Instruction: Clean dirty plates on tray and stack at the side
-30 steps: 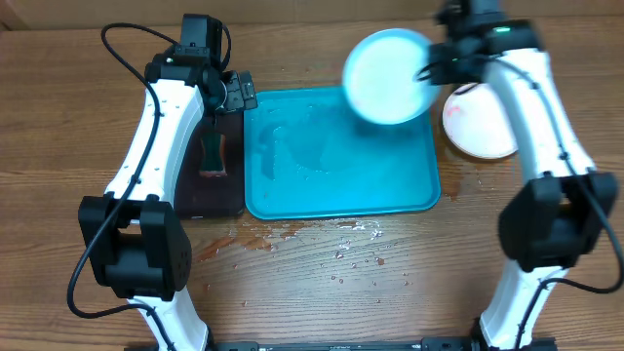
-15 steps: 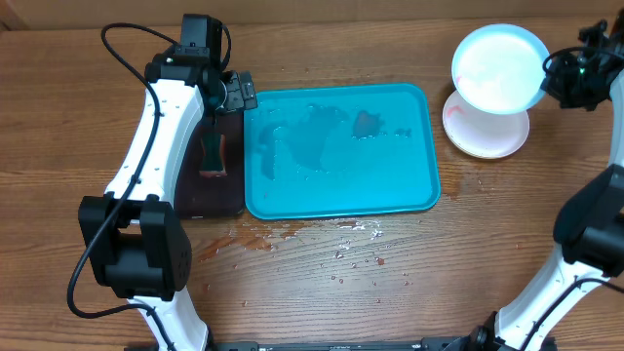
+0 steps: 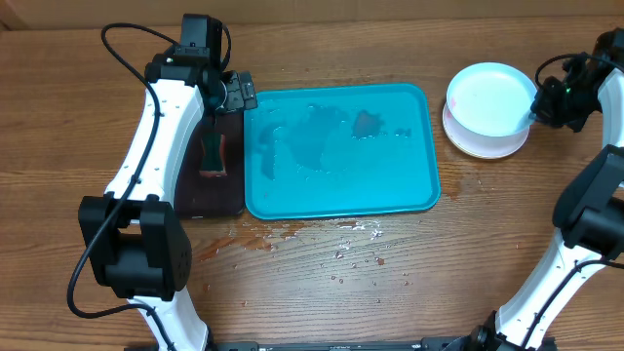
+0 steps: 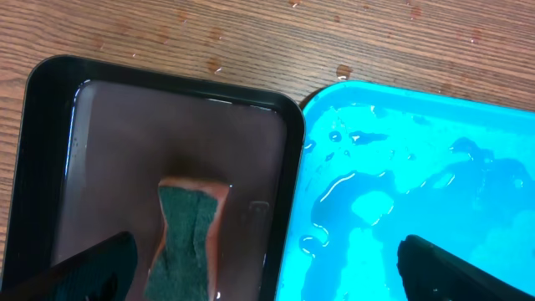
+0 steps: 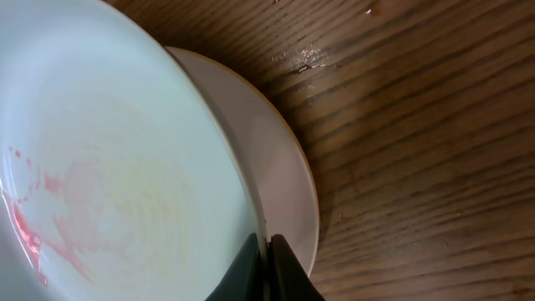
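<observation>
My right gripper [image 5: 267, 259] was clamped thin on the rim of the mint plate [image 3: 487, 96], near the far right corner of the tabletop. The plate sat over the white plate [image 3: 489, 146], covering most of it. From the wrist view it looked tilted, and I could not tell whether the two were touching. Faint red streaks showed on the mint plate's inner face, so I judged it not wholly clean. My left gripper [image 3: 232, 95] stood wide open with nothing in it, above the seam where the black tray [image 4: 288, 167] meets the turquoise tray [image 3: 341, 166]. The sponge [image 4: 191, 226] lay in the black tray's shallow water. The turquoise tray, at the middle of the tabletop, carried only puddles and no plates. I saw no third plate.

The plate struck me as light, stiff plastic and wet, so likely slick. A pinch on the rim was the only real hold, and it would let the plate swing or slip. I reckoned it should be lowered flat and centred before letting go, or it could skate off the white one.
</observation>
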`<state>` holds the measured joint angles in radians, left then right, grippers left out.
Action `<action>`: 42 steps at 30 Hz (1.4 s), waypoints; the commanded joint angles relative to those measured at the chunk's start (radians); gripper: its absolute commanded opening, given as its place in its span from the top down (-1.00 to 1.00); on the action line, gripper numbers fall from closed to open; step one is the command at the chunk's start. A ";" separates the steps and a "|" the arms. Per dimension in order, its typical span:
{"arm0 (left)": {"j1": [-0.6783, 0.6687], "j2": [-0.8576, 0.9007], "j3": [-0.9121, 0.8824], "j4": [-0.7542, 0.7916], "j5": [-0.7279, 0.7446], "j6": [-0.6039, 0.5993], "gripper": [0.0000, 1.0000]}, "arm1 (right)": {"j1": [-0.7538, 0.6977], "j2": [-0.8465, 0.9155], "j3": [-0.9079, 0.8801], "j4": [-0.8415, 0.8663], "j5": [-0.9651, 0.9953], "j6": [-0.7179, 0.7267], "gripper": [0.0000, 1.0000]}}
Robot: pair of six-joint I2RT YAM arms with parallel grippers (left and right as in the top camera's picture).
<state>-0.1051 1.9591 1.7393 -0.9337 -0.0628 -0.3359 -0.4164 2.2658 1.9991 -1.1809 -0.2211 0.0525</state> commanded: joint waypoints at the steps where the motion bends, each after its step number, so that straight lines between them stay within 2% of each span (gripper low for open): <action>1: 0.000 -0.024 0.020 0.003 0.008 0.007 -1.00 | 0.001 0.003 0.016 -0.002 0.011 0.004 0.92; 2: 0.000 -0.024 0.020 0.003 0.008 0.007 -1.00 | 0.001 0.003 0.016 -0.003 0.011 0.004 0.92; 5: 0.000 -0.024 0.020 0.003 0.008 0.007 -1.00 | 0.001 0.003 0.016 -0.007 0.011 0.005 0.27; 7: 0.000 -0.024 0.020 0.003 0.008 0.007 -1.00 | 0.001 0.001 0.017 -0.016 0.011 0.010 0.03; 13: 0.000 -0.024 0.020 0.003 0.008 0.007 -1.00 | -0.001 -0.062 0.061 -0.083 0.010 0.046 -0.03; 18: 0.000 -0.024 0.020 0.003 0.008 0.007 -1.00 | 0.032 -0.214 0.077 -0.138 -0.023 0.050 -0.04; 23: 0.000 -0.024 0.020 0.003 0.008 0.007 -1.00 | 0.126 -0.392 0.074 -0.230 -0.043 0.049 -0.05; 26: 0.000 -0.024 0.020 0.003 0.008 0.007 -1.00 | 0.209 -0.520 0.019 -0.229 -0.042 0.030 0.00; 30: 0.000 -0.024 0.020 0.003 0.008 0.007 -1.00 | 0.307 -0.753 -0.225 -0.076 -0.015 0.056 0.00; 36: 0.000 -0.024 0.020 0.003 0.008 0.007 -1.00 | 0.337 -1.181 -0.789 0.195 0.030 0.109 -0.07; 40: 0.000 -0.024 0.020 0.003 0.008 0.007 -1.00 | 0.337 -1.432 -1.066 0.259 0.029 0.128 -0.08; 42: 0.000 -0.024 0.020 0.003 0.008 0.007 -1.00 | 0.337 -1.531 -1.157 0.275 0.029 0.128 -0.18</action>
<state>-0.1051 1.9591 1.7405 -0.9287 -0.0593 -0.3363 -0.0788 0.8444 0.9245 -0.9340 -0.2031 0.1658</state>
